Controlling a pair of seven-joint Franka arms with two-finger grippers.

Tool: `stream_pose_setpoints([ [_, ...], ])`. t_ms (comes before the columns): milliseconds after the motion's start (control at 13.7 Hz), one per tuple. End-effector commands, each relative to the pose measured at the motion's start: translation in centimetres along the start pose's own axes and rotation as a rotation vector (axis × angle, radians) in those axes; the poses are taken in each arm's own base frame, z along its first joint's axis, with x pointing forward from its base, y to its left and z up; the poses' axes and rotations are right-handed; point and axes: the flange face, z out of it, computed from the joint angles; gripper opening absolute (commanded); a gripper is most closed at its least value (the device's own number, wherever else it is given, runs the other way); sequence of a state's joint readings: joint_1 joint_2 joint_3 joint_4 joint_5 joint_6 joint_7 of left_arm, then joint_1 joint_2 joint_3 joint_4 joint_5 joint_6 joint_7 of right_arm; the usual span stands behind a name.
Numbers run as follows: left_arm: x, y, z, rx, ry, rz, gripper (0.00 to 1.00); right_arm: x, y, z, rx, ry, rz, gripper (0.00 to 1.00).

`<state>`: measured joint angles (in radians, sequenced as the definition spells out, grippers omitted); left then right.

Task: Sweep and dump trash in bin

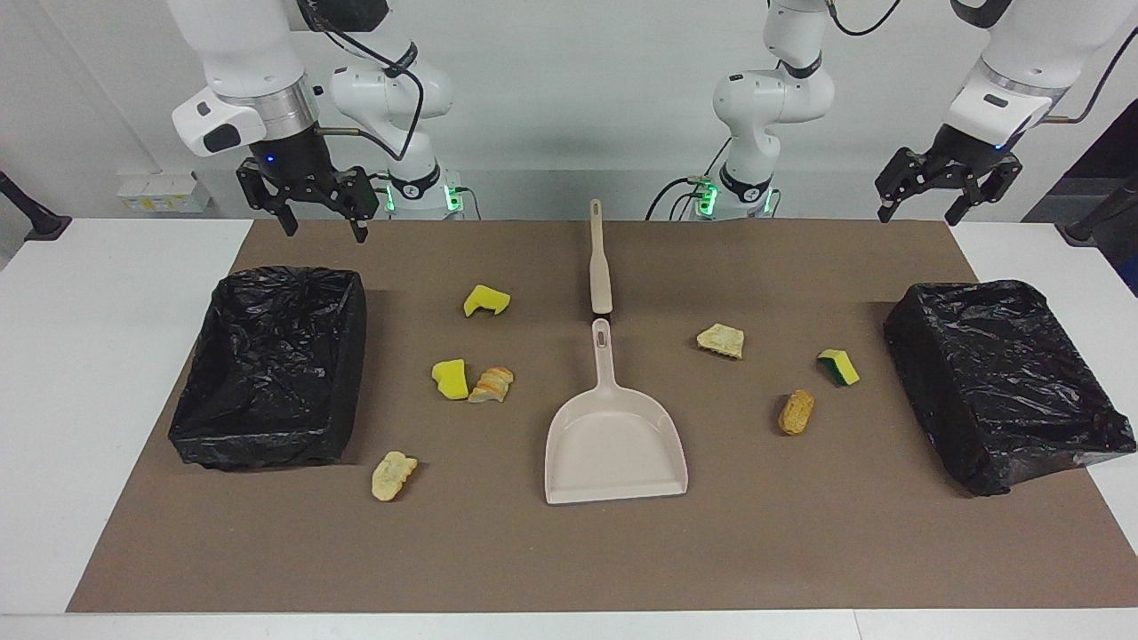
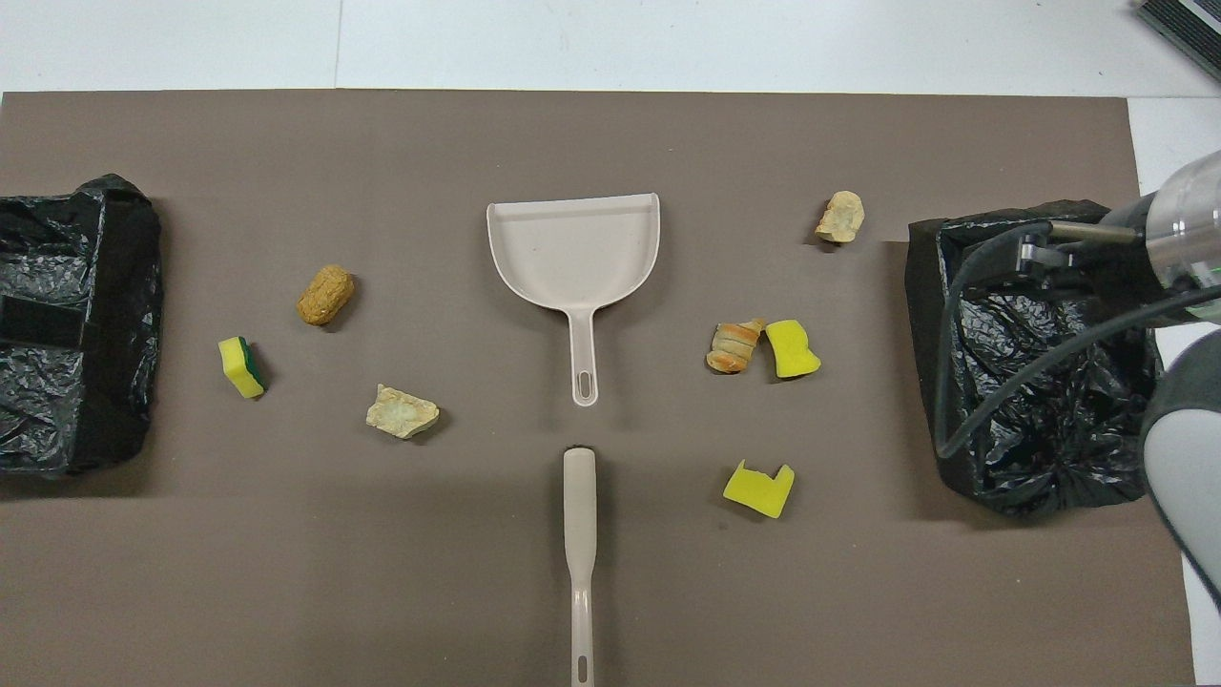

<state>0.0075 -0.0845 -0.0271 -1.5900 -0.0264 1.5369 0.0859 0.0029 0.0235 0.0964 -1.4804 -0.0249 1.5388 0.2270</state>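
Seven scraps of trash lie on the brown mat (image 1: 569,551). Toward the right arm's end are two yellow sponge chunks (image 1: 486,300) (image 1: 451,378) and two bread-like pieces (image 1: 492,385) (image 1: 393,475). Toward the left arm's end are a pale bread piece (image 1: 721,340), a green-faced sponge (image 1: 838,366) and a golden bread piece (image 1: 796,412). My right gripper (image 1: 324,227) hangs open and empty over one black-lined bin (image 1: 267,444). My left gripper (image 1: 920,213) hangs open and empty above the other bin (image 1: 978,462).
A beige dustpan (image 1: 613,444) lies mid-mat, handle toward the robots. A beige brush (image 1: 601,267) lies in line with it, nearer the robots. In the overhead view the right gripper (image 2: 1035,253) covers part of its bin (image 2: 920,315).
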Motion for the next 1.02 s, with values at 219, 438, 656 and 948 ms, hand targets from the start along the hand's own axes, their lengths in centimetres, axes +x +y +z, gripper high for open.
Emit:
stream_pose_setpoints([
  [219, -0.8, 1.1, -0.7, 0.008, -0.017, 0.019, 1.00, -1.0, 0.7, -0.1, 0.013, -0.012, -0.015, 1.00],
  [438, -0.7, 3.8, 1.2, 0.006, -0.050, 0.070, 1.00, -1.0, 0.6, -0.1, 0.022, -0.014, -0.020, 1.00],
  [656, -0.8, 7.7, 3.9, -0.001, -0.093, 0.134, 1.00, -1.1, 0.5, 0.0, 0.022, -0.019, -0.018, 1.00],
  [948, -2.8, 14.2, 7.5, -0.001, -0.127, 0.183, 1.00, -1.0, 0.8, -0.1, 0.024, -0.016, -0.011, 1.00],
])
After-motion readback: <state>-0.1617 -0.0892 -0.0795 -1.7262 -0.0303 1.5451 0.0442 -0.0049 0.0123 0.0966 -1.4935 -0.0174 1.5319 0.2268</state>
